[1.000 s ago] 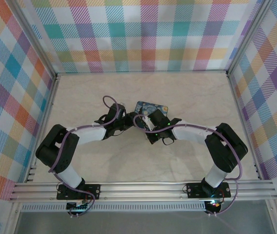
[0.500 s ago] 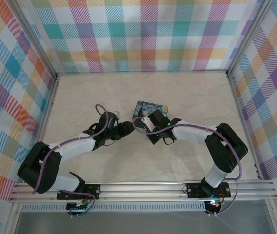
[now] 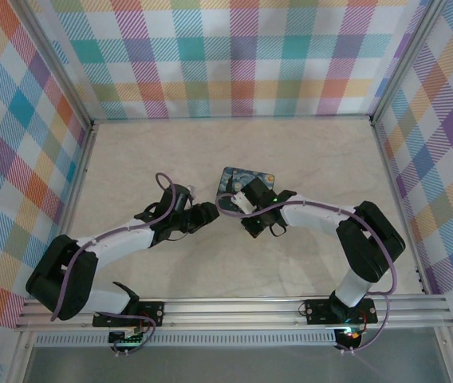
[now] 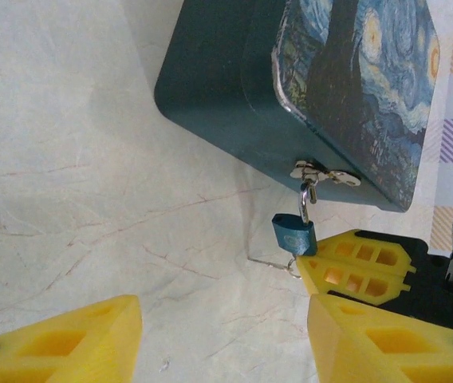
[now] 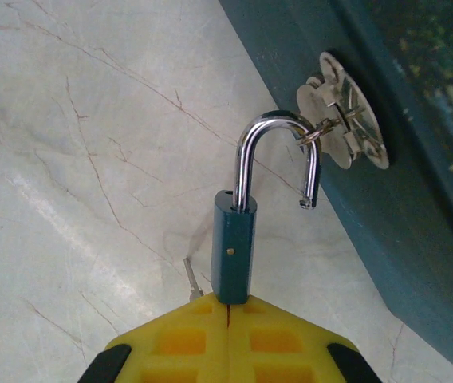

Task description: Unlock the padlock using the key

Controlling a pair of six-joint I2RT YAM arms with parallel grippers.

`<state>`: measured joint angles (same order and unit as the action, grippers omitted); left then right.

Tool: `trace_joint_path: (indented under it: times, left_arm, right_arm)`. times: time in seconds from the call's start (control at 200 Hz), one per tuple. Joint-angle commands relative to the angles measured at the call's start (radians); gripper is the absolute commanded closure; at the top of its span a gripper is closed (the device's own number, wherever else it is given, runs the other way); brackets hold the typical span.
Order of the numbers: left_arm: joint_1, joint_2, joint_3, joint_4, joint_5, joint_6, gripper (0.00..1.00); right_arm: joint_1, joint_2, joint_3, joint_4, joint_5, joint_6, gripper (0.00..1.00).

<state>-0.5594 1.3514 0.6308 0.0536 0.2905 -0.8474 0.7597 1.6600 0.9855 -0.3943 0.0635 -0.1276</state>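
Observation:
The dark blue swirl-printed tin point(image 4: 346, 88) lies on the table with a silver hasp point(image 5: 346, 120) on its side. A small teal padlock point(image 5: 233, 251) hangs from that hasp, and one end of its shackle point(image 5: 278, 152) stands free of the body. My right gripper point(image 5: 228, 302) is shut right under the padlock's base; what it pinches is hidden. A pale silvery key sliver point(image 5: 191, 279) pokes out beside its fingertips. In the left wrist view the key point(image 4: 268, 262) lies by the right gripper's fingers point(image 4: 354, 267). My left gripper point(image 4: 222, 335) is open, short of the padlock point(image 4: 294, 234).
Plaid walls enclose the pale marble table point(image 3: 171, 152) on three sides. The tin point(image 3: 246, 177) sits mid-table, with both arms meeting just in front of it. Open tabletop lies behind and to either side.
My left gripper has pulled back from the tin toward the near left and its elbow has swung out to the left. The right gripper has barely moved at the padlock.

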Motion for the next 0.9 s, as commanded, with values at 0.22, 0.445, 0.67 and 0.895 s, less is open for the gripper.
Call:
trace_joint_path:
  times: [0.22, 0.445, 0.67, 0.895]
  left_arm:
    - [0.003, -0.019, 0.007, -0.031, 0.026, 0.005, 0.42]
    - [0.001, -0.013, 0.017, -0.036, 0.033, 0.008, 0.42]
    - [0.0, -0.021, 0.015, -0.047, 0.04, 0.014, 0.42]
    - [-0.002, -0.031, 0.014, -0.062, 0.044, 0.024, 0.42]
  right_arm:
    - [0.006, 0.039, 0.041, -0.063, -0.005, -0.097, 1.0]
    - [0.007, 0.074, 0.075, -0.087, 0.004, -0.118, 1.0]
    - [0.007, 0.046, 0.068, -0.078, 0.029, -0.14, 1.0]
    - [0.007, 0.027, 0.069, -0.082, 0.017, -0.172, 1.0]
